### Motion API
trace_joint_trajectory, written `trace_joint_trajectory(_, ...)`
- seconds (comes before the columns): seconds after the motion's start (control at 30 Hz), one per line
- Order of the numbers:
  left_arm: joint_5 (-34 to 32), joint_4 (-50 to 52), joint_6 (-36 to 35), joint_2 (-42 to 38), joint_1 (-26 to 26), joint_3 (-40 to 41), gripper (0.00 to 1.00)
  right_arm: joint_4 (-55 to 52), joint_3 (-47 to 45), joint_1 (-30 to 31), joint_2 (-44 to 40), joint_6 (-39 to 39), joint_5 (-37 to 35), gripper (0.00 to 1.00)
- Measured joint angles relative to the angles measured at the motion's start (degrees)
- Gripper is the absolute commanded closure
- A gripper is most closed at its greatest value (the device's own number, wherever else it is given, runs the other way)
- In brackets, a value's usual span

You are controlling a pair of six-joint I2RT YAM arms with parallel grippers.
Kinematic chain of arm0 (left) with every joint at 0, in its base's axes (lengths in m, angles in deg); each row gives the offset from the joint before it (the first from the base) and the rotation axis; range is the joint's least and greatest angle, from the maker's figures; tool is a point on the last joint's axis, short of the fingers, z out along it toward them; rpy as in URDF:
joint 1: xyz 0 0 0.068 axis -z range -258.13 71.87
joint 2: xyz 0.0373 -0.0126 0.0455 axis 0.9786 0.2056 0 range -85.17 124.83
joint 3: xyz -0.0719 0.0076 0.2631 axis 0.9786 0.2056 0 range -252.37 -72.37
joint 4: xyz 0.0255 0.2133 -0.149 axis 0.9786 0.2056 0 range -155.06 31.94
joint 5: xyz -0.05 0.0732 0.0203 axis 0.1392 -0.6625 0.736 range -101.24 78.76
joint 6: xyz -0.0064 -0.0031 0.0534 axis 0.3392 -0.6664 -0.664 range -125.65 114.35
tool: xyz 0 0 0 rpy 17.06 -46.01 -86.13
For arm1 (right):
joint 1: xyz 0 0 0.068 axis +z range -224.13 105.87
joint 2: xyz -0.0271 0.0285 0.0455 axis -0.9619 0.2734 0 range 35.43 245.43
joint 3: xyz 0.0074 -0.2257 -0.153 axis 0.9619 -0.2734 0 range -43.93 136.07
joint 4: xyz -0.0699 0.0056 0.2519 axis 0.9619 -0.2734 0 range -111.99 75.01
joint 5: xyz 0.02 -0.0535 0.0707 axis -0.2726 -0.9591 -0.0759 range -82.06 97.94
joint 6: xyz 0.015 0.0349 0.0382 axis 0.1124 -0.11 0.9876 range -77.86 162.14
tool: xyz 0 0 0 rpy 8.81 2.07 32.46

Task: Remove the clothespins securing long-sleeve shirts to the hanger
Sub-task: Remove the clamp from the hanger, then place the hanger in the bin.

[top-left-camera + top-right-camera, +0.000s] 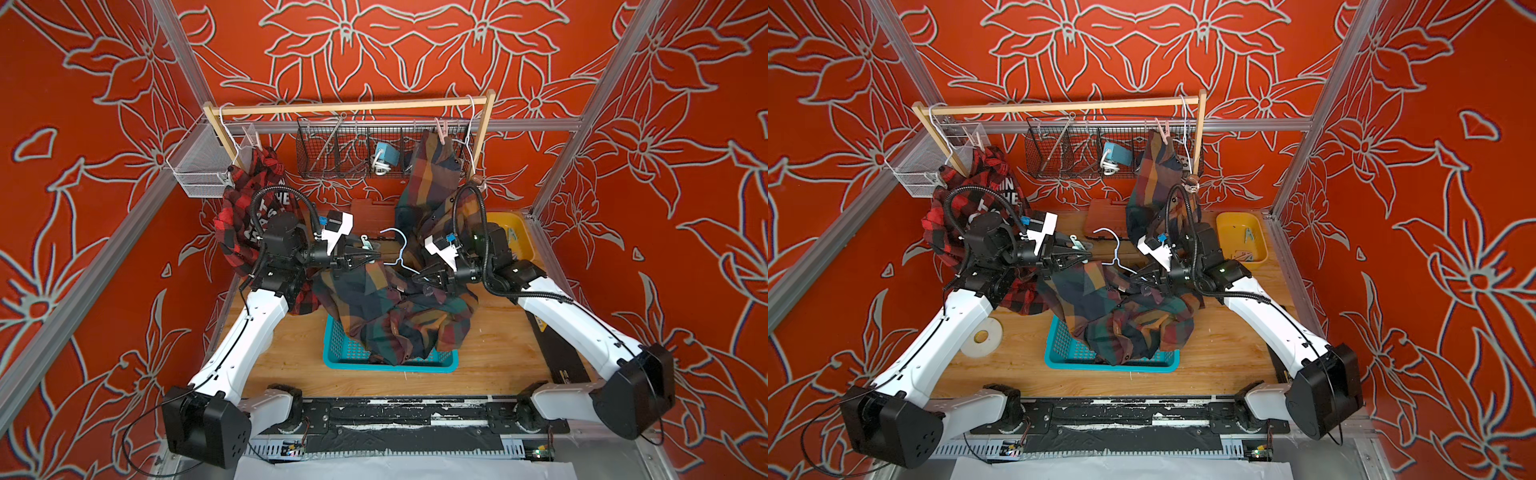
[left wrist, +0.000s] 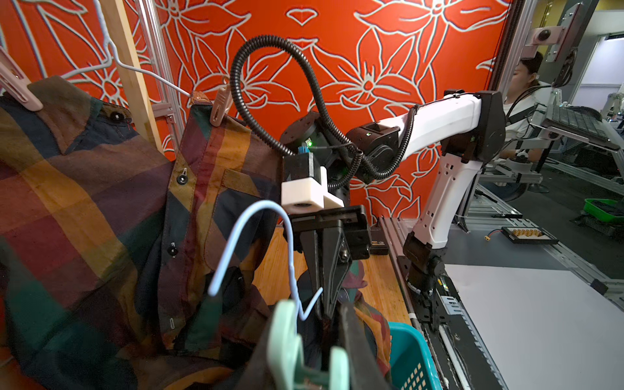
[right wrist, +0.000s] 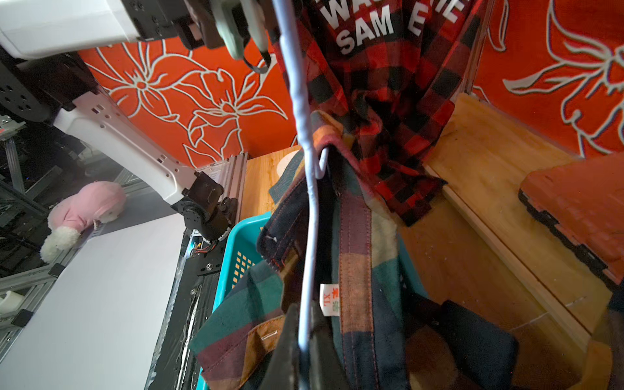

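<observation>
A teal basket (image 1: 345,353) is seen nearest, with a dark plaid shirt (image 1: 395,320) draped over it. Just beyond, the left gripper (image 1: 374,256) is closed on a mint clothespin (image 1: 364,243). The right gripper (image 1: 420,275) is clamped tight on a pale blue wire hanger (image 1: 401,249) caught in that shirt. Farthest back, a red check shirt (image 1: 237,224) and a second dark plaid shirt (image 1: 432,174) are hung from a wooden rail (image 1: 345,107), the latter pinned by pink clothespins (image 1: 442,131).
</observation>
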Motion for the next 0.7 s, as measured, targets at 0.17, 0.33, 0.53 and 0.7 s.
trace_joint_trajectory(0.17,-2.56,-0.98,1.79,-1.27,0.00,0.13,1.00,0.07,-2.54,1.86,-0.37,2.16,-4.26,1.00)
trace_joint_trajectory(0.33,-7.23,-4.46,4.85,-4.26,0.50,1.38,1.00,0.13,-6.73,7.74,-1.46,5.49,-12.37,1.00)
trace_joint_trajectory(0.53,-11.19,-7.93,7.78,-7.72,2.45,4.22,1.00,2.43,-11.72,12.09,-3.28,10.01,-21.64,1.00)
trace_joint_trajectory(0.7,-17.14,-9.92,9.66,-9.53,4.81,6.45,1.00,3.04,-13.90,12.61,-4.87,13.62,-30.34,0.77)
